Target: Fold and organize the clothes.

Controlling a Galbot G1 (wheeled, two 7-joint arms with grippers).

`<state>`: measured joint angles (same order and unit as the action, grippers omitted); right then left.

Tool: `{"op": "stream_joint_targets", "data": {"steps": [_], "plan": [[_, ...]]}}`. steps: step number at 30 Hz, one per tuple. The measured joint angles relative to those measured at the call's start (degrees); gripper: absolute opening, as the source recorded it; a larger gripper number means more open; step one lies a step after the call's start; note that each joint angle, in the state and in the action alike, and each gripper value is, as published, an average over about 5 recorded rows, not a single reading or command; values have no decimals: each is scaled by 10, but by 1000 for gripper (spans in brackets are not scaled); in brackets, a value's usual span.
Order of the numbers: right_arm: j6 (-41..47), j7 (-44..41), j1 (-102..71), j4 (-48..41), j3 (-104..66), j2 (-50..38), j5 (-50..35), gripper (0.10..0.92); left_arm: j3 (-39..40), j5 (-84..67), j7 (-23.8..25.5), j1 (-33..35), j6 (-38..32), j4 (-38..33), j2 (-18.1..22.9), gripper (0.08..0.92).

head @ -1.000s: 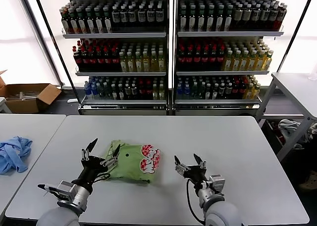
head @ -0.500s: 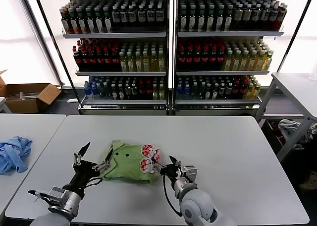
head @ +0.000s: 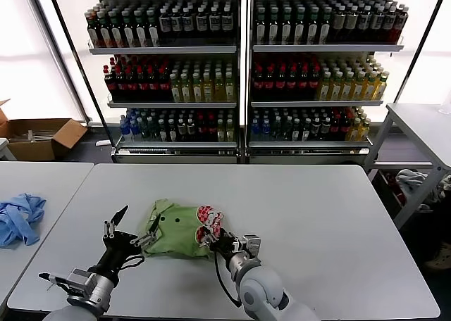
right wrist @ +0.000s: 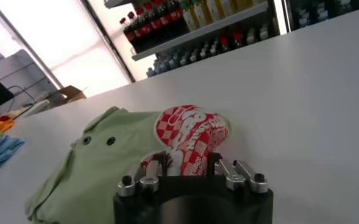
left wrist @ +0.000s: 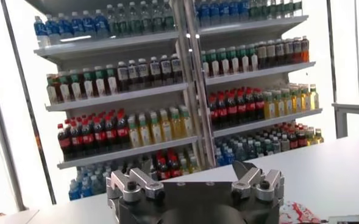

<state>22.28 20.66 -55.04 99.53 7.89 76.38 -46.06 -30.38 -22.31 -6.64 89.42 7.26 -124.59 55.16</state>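
Observation:
The clothes (head: 176,231), one light green T-shirt, lie folded in a small bundle on the white table (head: 331,222). Their red-and-white graphic (head: 210,221) faces up at the right end. My right gripper (head: 213,241) is at that end. In the right wrist view its fingers (right wrist: 161,164) stand on either side of the graphic (right wrist: 191,131), closed in on the bunched fabric. My left gripper (head: 136,223) hovers by the bundle's left edge, open and holding nothing. Its spread fingers (left wrist: 130,182) show in the left wrist view, with a scrap of the graphic (left wrist: 298,214) beyond.
A light blue garment (head: 20,219) lies on the neighbouring table to the left. Behind the table stand shelves of bottles (head: 239,74). A cardboard box (head: 39,136) sits on the floor at back left, and another table (head: 423,120) stands at the right.
My right gripper has moved left to the shirt's right end and its fingers have closed in on the graphic fold. My left gripper has drawn back a little, staying open.

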Motion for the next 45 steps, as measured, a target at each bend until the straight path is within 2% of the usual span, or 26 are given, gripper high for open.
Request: {"op": "stream_joint_targets", "data": {"steps": [9, 12, 23, 27, 36, 45], "plan": [[-13, -2, 2, 3, -11, -9, 6, 173, -1, 1, -4, 1, 6, 5, 2, 823], [-17, -6, -4, 11, -21, -20, 7, 149, -2, 1, -6, 2, 7, 4, 2, 823], [-22, -33, -45, 51, -81, -93, 10, 155, 0, 1, -9, 3, 9, 4, 6, 823], [-20, -45, -58, 53, -103, -118, 24, 232, 0, 1, -12, 4, 10, 5, 6, 823], [5, -80, -66, 52, -142, -157, 78, 491, 1, 0, -15, 5, 10, 3, 8, 823], [25, -95, -94, 101, -189, -215, 122, 749, -1, 0, -17, 7, 9, 4, 7, 823]]}}
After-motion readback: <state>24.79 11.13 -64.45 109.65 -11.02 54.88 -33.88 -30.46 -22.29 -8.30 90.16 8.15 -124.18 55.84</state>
